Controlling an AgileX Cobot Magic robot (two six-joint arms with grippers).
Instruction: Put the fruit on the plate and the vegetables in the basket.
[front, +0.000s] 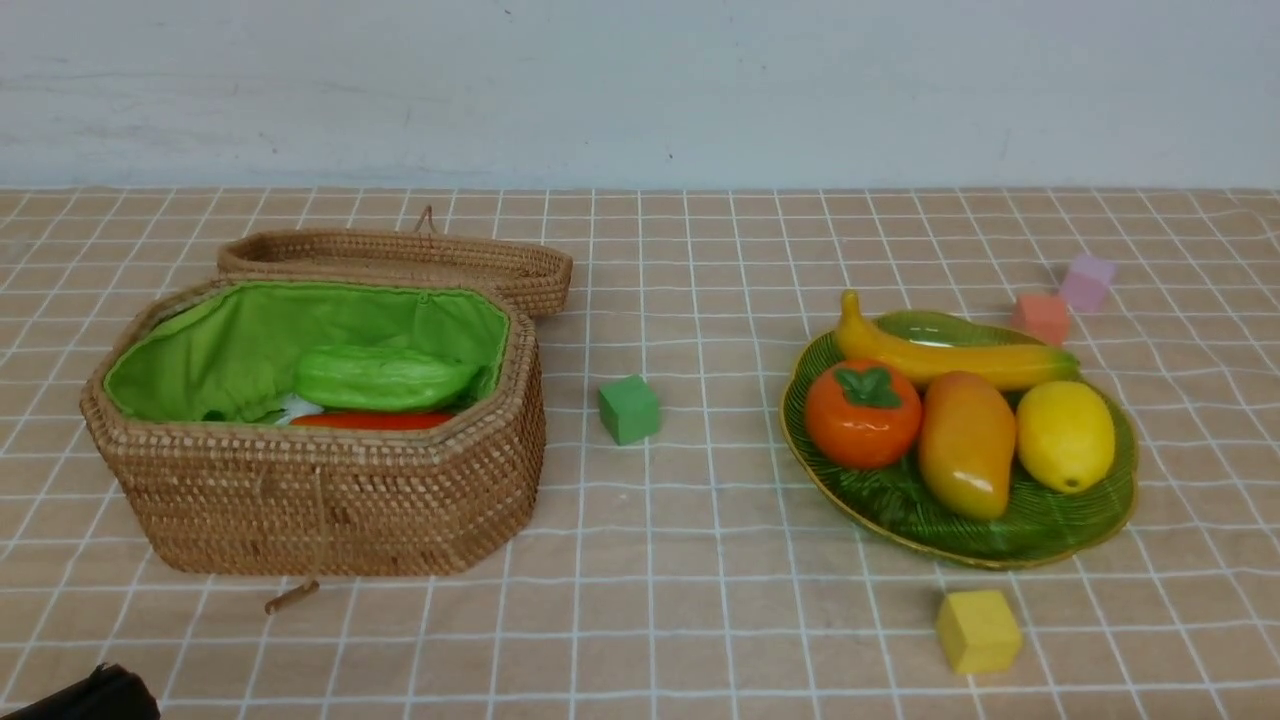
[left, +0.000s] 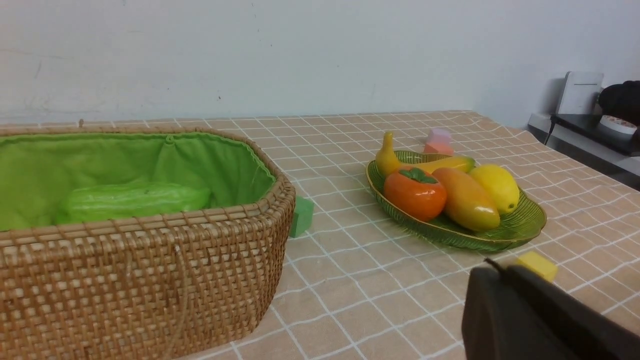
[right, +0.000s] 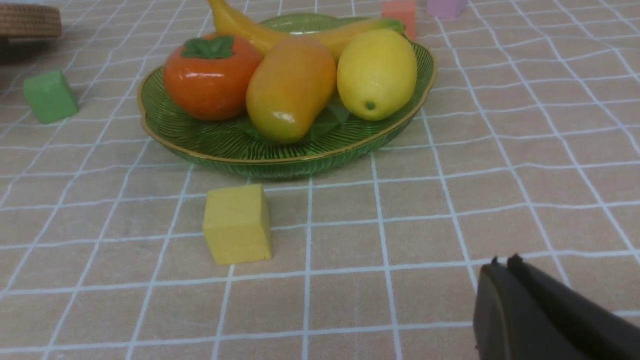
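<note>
Four glossy toy fruits, banana (front: 950, 355), persimmon (front: 862, 415), mango (front: 966, 442) and lemon (front: 1065, 436), lie on the green ribbed glass plate (front: 1090, 510) toward the bench's right edge. The light-green gourd (front: 385, 378) and an orange vegetable (front: 370, 421) lie in the lined wicker basket (front: 330, 500) toward the left edge; no eggplant shows. Both the left tool (left: 492, 267) and right tool (right: 502, 262) are clenched, empty and drawn back near the front edge. Sorting looks finished, so the arms should park clear of the yellow foam cube (front: 977, 630).

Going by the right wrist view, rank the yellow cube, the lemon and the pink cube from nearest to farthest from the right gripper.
1. Yellow cube, on the cloth before the plate.
2. Lemon, on the plate.
3. Pink cube, beyond the plate.
Right gripper is shut.
</note>
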